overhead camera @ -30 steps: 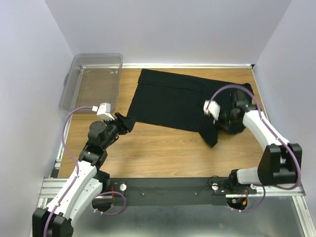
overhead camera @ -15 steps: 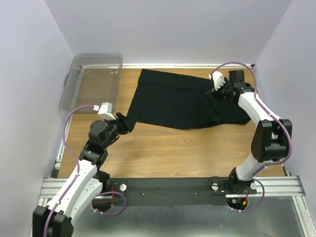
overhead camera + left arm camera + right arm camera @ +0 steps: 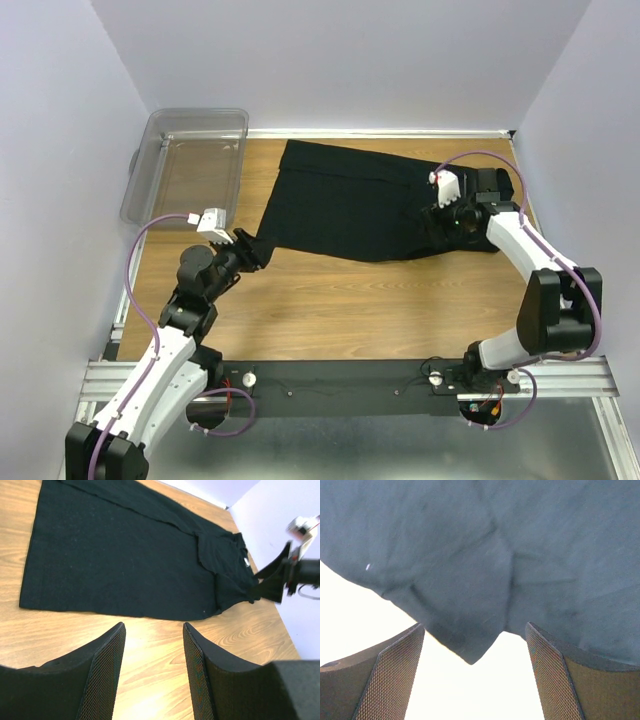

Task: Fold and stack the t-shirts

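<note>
One black t-shirt [image 3: 350, 200] lies spread across the far half of the wooden table, with its right part folded over itself. In the left wrist view the t-shirt [image 3: 125, 555] shows a small white neck tag near its right end. My left gripper [image 3: 252, 250] sits at the shirt's near-left corner. It stands open [image 3: 153, 627] over bare wood, with the cloth edge just ahead of the fingers. My right gripper [image 3: 438, 218] hovers over the shirt's right part. It is open [image 3: 475, 628] with a point of the t-shirt [image 3: 495, 555] below and nothing gripped.
A clear plastic bin [image 3: 190, 160] stands at the far left corner, hanging partly off the table. Walls close in on the left, back and right. Bare wood [image 3: 350, 300] runs between the shirt and the metal rail [image 3: 350, 385] at the arm bases.
My right gripper carried the hanging fold of cloth up to the right, opened and let it fall flat. It then drew back a little toward the near side. The left arm stayed still.
</note>
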Tool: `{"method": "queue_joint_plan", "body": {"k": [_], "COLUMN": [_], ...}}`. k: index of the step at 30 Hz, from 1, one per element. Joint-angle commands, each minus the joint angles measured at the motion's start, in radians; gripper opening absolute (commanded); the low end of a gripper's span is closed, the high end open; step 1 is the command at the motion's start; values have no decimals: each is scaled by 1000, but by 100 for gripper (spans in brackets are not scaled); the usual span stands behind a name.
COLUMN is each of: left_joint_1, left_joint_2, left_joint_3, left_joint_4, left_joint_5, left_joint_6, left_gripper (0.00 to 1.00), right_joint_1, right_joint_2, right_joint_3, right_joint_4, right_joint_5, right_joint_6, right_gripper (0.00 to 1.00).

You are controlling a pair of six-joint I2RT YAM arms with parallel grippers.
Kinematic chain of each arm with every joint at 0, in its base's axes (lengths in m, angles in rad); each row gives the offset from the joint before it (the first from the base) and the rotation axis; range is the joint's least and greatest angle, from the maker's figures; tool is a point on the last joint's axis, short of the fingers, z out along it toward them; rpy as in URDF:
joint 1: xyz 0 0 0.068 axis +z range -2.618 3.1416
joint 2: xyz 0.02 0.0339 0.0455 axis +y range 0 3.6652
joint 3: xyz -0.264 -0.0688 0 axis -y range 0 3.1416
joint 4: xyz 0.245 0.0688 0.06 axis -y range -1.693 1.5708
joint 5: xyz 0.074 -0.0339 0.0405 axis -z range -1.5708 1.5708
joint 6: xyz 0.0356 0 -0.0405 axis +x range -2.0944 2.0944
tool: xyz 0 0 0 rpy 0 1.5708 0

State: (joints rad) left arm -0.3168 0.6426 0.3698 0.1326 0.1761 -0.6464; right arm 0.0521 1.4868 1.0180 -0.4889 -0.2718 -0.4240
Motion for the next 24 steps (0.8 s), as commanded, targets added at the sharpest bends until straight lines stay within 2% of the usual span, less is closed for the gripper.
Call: {"method": "queue_joint_plan", "body": {"k": [1,4,6,11,18,24], "left_joint_1": [-4,-4,-4,-4,-4,-4], "left_joint_2": [-32,-31,-27,-14,-44,-17], "left_joint_3": [21,23,21,20,4,17], "left_joint_4": [6,7,10,16,22,21], "left_joint_5": [20,22,25,36,30,42], "left_joint_6": [22,22,22,21,8,17], "left_gripper": [58,58,58,58,58,58], "right_joint_1": [-3,-5,-5,-1,6,46], "right_joint_2": [-86,-189,-184,-85,6,78], "right_joint_3": [-41,-59,-61,-44,-27,8], "right_joint_4": [-76,-109,-117,-149,-139,-57], "right_joint_5": [-66,-47,-20,16,66,121], "right_joint_6": [-28,-204,-242,-328,-341,-320], "right_gripper": [89,89,88,75,59,33]}}
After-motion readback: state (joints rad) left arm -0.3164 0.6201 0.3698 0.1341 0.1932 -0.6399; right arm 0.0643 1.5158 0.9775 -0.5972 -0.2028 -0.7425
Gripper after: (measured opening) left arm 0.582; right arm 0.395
